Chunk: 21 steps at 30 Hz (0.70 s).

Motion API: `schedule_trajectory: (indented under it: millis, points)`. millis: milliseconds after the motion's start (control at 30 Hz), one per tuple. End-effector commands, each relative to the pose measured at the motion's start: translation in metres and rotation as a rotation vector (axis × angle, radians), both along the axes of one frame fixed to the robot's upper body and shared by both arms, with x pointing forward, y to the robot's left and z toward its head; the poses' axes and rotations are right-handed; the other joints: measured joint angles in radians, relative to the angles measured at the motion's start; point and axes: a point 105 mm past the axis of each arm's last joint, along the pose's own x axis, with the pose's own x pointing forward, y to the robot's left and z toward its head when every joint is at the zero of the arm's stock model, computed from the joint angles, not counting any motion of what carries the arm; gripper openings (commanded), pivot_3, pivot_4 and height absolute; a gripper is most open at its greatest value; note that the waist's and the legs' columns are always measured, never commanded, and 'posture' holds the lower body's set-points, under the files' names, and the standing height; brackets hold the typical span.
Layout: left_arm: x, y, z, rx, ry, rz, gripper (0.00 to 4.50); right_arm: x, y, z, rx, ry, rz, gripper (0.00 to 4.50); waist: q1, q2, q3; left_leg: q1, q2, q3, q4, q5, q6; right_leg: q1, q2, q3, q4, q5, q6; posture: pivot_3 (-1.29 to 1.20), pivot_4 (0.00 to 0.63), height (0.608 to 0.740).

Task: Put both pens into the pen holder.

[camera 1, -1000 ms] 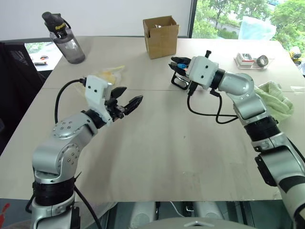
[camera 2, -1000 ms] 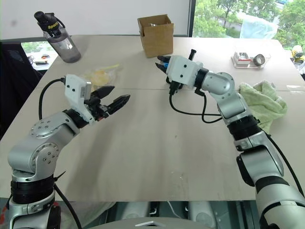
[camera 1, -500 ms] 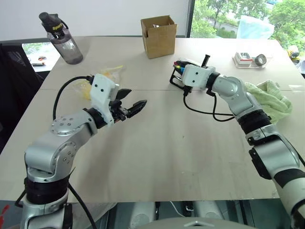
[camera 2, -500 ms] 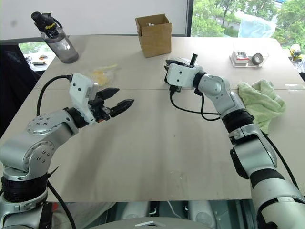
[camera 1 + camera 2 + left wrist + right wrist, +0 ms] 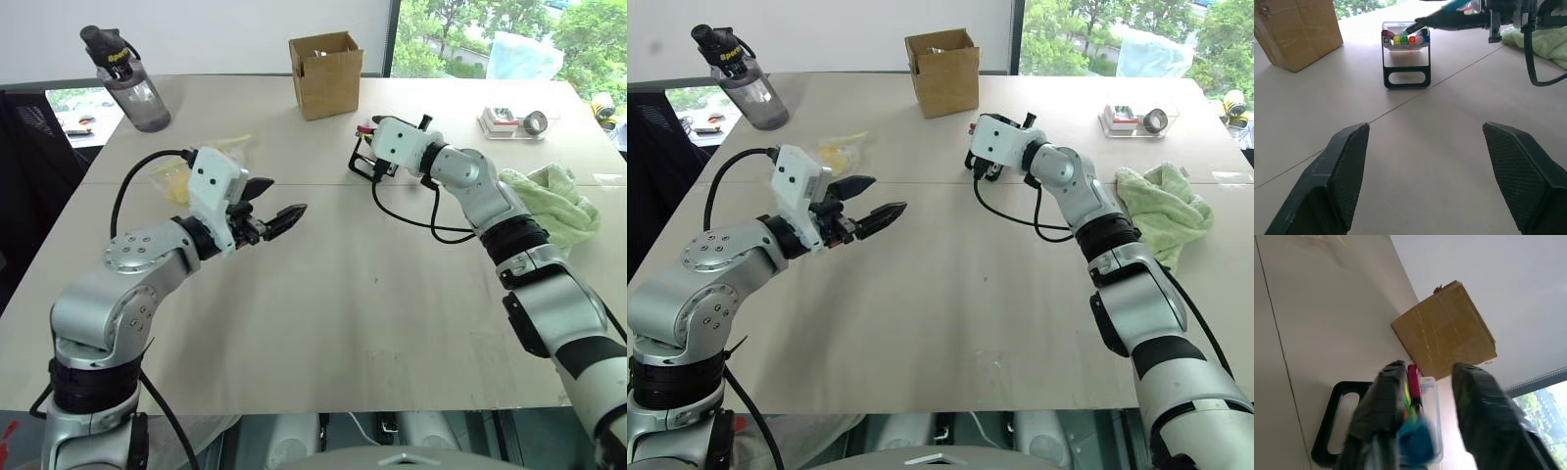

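The pen holder [image 5: 363, 160], a small black frame with a clear cup of coloured markers, stands mid-table in front of the cardboard box. My right gripper [image 5: 1429, 369] hovers just over the pen holder [image 5: 1334, 431], open. A dark pen [image 5: 1442, 19] with a blue end [image 5: 1414, 440] lies between the fingers, close to one of them and aimed at the cup. I cannot pick out the other pen among the markers. My left gripper [image 5: 286, 196] hangs open and empty over the bare table, well to the left of the pen holder [image 5: 1405, 78].
A cardboard box [image 5: 328, 73] stands behind the holder. A water bottle [image 5: 132, 78] is at the far left. A yellow wrapper [image 5: 211, 157] lies behind my left hand. A green towel [image 5: 554, 201] and tape rolls [image 5: 514, 122] are at the right.
My right gripper has moved forward and down onto the holder with the pen, and its fingers have parted. The left arm has stayed about where it was.
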Motion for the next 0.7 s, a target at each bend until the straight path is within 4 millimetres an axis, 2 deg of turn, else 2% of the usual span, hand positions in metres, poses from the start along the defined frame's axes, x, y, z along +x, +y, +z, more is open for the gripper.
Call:
schedule_trajectory:
  millis: [33, 100, 133, 300, 433, 600, 700]
  points:
    - [0.002, -0.001, 0.008, 0.018, -0.036, -0.009, 3.8, 0.0, 0.003, 0.03, 0.063, -0.064, -0.004, 3.32, 0.0, 0.0, 0.0, 0.0, 0.0, 0.0, 0.0, 0.0, 0.0, 0.0, 0.0, 0.0, 0.0, 0.0, 0.0, 0.0, 0.15, 0.736]
    - [0.002, -0.002, 0.008, 0.019, -0.037, -0.011, 3.8, 0.001, 0.003, 0.038, 0.086, -0.09, -0.012, 4.25, 0.0, 0.0, 0.0, 0.0, 0.0, 0.0, 0.0, 0.0, 0.0, -0.001, 0.0, 0.0, 0.001, 0.0, 0.0, 0.0, 0.15, 0.736]
    - [0.003, -0.002, 0.009, 0.019, -0.038, -0.012, 3.8, 0.001, 0.003, 0.043, 0.1, -0.104, -0.017, 4.48, 0.0, 0.0, 0.0, 0.0, 0.0, 0.0, 0.0, 0.0, 0.0, -0.001, 0.0, 0.0, 0.001, 0.0, 0.0, 0.0, 0.15, 0.736]
    - [0.005, -0.003, 0.009, 0.019, -0.042, -0.017, 3.8, 0.002, 0.001, 0.049, 0.127, -0.132, -0.027, 4.48, -0.001, 0.0, 0.0, 0.0, 0.0, 0.001, 0.0, 0.001, -0.001, -0.002, 0.0, 0.001, 0.003, 0.0, 0.0, 0.0, 0.15, 0.736]
    - [0.005, -0.002, 0.008, 0.017, -0.043, -0.017, 3.8, -0.007, -0.005, 0.045, 0.217, -0.087, 0.023, 4.48, -0.001, 0.0, 0.0, 0.0, 0.0, 0.001, 0.0, 0.001, -0.001, -0.002, 0.0, 0.002, 0.003, 0.0, 0.0, 0.0, 0.15, 0.736]
    - [-0.001, -0.005, 0.005, -0.046, -0.107, -0.038, 3.8, -0.047, -0.033, 0.008, 0.449, 0.161, 0.145, 4.48, 0.007, 0.0, -0.001, -0.001, 0.0, 0.0, 0.0, 0.001, -0.001, -0.002, 0.0, 0.001, 0.003, 0.0, 0.0, 0.0, 0.15, 0.736]
    - [-0.006, -0.007, -0.013, -0.053, -0.078, -0.042, 3.8, -0.074, -0.056, -0.014, 0.543, 0.294, 0.165, 4.48, 0.011, 0.0, 0.0, -0.002, 0.0, 0.001, 0.0, 0.0, -0.001, -0.002, -0.001, 0.001, 0.002, 0.0, 0.0, 0.0, 0.15, 0.736]
